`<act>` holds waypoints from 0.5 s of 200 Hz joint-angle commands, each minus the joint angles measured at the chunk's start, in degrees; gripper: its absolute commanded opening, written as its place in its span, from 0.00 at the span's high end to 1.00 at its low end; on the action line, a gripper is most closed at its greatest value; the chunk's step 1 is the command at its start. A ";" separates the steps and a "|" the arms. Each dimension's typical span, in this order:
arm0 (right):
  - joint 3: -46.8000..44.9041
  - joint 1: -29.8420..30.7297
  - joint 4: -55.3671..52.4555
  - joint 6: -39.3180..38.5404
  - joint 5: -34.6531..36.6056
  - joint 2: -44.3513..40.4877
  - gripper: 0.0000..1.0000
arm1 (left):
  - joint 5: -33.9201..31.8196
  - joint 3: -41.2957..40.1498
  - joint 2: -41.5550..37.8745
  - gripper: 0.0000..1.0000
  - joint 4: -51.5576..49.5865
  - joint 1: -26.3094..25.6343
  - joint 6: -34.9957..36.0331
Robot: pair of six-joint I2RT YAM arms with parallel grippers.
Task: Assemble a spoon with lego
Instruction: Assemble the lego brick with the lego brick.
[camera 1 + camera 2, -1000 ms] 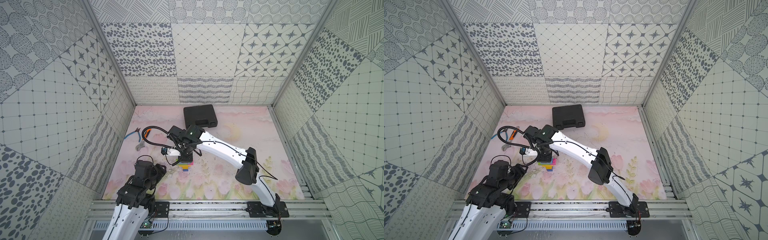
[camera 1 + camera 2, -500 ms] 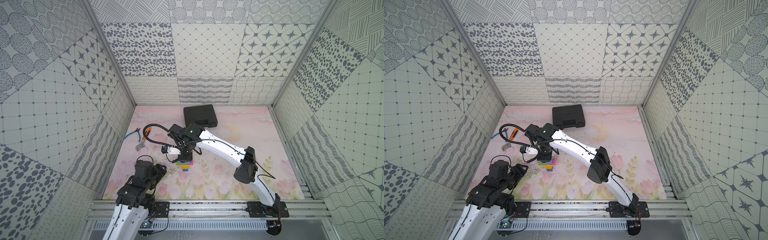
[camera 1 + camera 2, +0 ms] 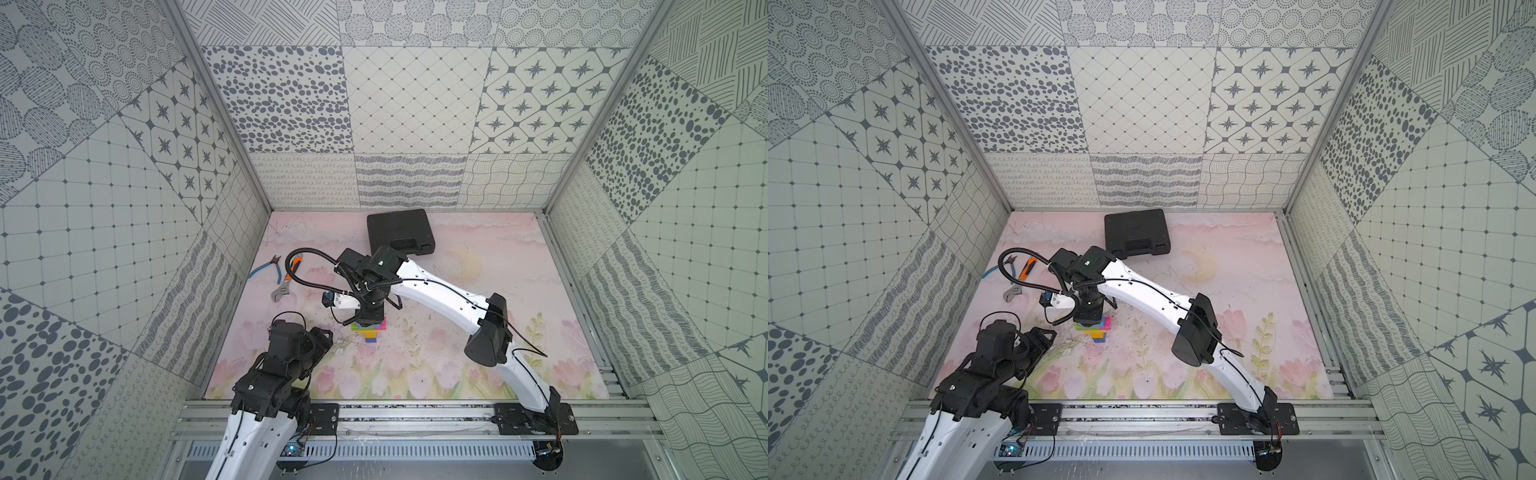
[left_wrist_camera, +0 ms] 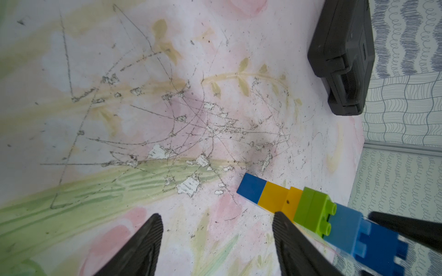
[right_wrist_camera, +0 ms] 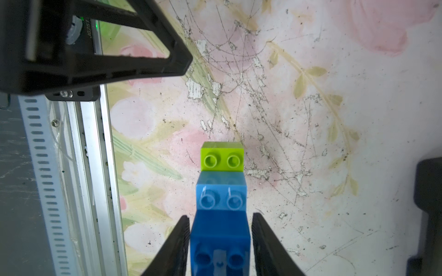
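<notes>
The spoon (image 3: 371, 333) (image 3: 1096, 332) stands upright on the flowered mat: a dark blue and yellow stem, a wider green-and-pink layer, then light blue and dark blue bricks. My right gripper (image 3: 368, 319) (image 5: 220, 215) hangs straight over its wide end. It is open a little, with a finger on each side of the dark blue brick (image 5: 220, 234) and a thin gap beside each. My left gripper (image 3: 324, 337) (image 4: 216, 229) is open and holds nothing. It sits just left of the spoon (image 4: 311, 208), one finger close beside the yellow and green bricks.
A black plastic case (image 3: 400, 232) (image 3: 1137, 234) lies at the back of the mat. Blue-handled pliers (image 3: 266, 270) and an orange-handled wrench (image 3: 286, 282) lie by the left wall. The metal front rail (image 5: 95, 167) runs close behind the left arm.
The right gripper's fingers have parted slightly off the dark blue brick they were shut on. The spoon stays on the mat. The left gripper has barely moved.
</notes>
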 commanded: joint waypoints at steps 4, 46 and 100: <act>0.14 -0.19 -0.23 0.91 0.77 0.72 0.41 | -0.39 0.91 -0.91 0.24 -0.73 0.22 1.47; 3.33 -0.90 1.35 1.82 3.27 -1.28 0.15 | -0.88 1.19 -0.84 0.20 -0.86 0.23 1.47; -1.23 -7.38 10.11 10.20 1.78 -12.66 0.02 | -8.34 5.20 0.69 0.05 1.41 0.23 7.26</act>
